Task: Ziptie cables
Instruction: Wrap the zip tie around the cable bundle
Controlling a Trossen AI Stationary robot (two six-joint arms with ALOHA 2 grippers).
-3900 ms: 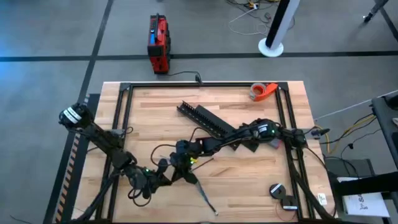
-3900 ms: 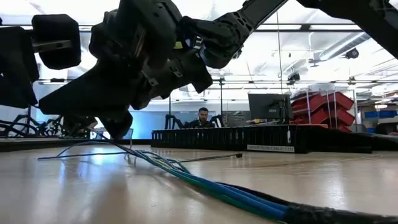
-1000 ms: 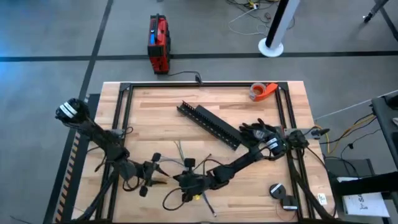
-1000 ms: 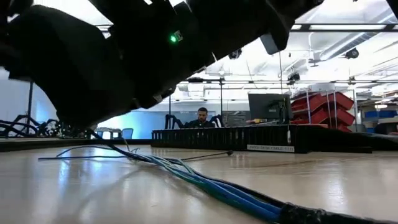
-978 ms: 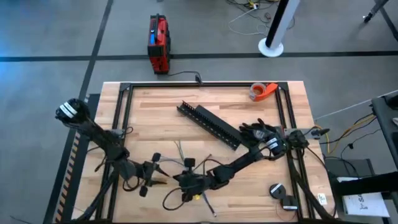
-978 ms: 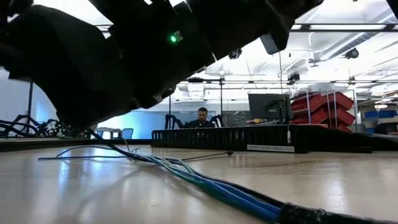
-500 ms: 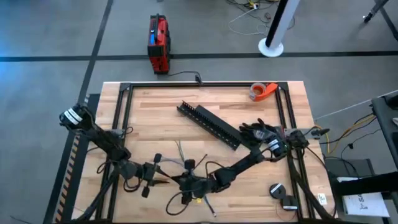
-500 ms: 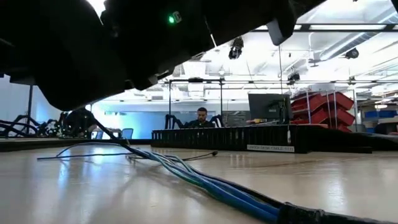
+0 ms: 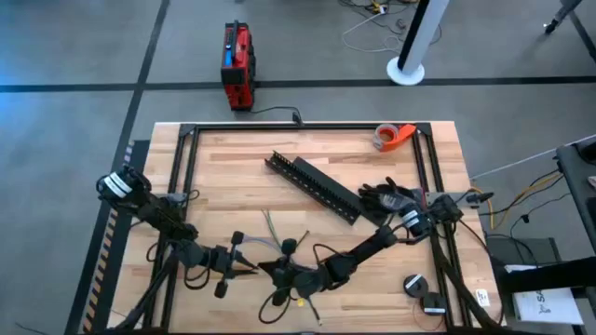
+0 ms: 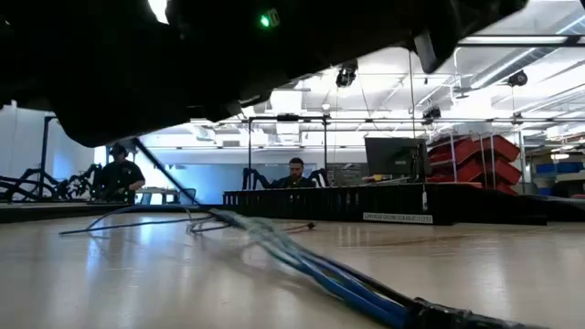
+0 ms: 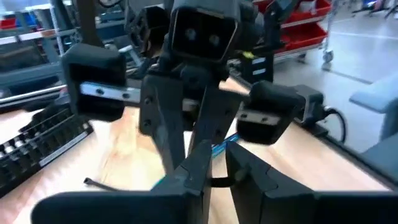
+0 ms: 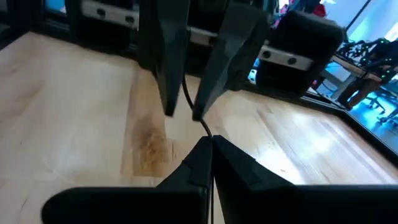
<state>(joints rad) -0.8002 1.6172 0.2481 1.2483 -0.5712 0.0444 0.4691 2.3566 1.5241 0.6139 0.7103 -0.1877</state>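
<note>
Cables (image 10: 302,260) are lying on the wooden surface (image 9: 391,181) toward its near edge, a thin bundle of green and blue wires fanning out at the far end, and both arms are crowding in right over them. The left pincer (image 9: 250,268) is pointing across at the right pincer (image 9: 270,271), so the two are sitting tip to tip, nearly touching. In the right wrist view the right pincer's fingers (image 12: 202,155) are pressed together on a thin dark strand (image 12: 198,112), with the left pincer's fingers (image 12: 171,74) just beyond it, slightly apart and straddling that same strand. The left wrist view is showing the same meeting from the other side, blue wire peeking out between the two sets of tips. I honestly can't tell if that dark strand is one of the wires or something else. Farther back, a black slotted rail (image 9: 312,186) is lying diagonally mid-surface, and a roll of tape (image 9: 393,136) is sitting near the far right corner.
</note>
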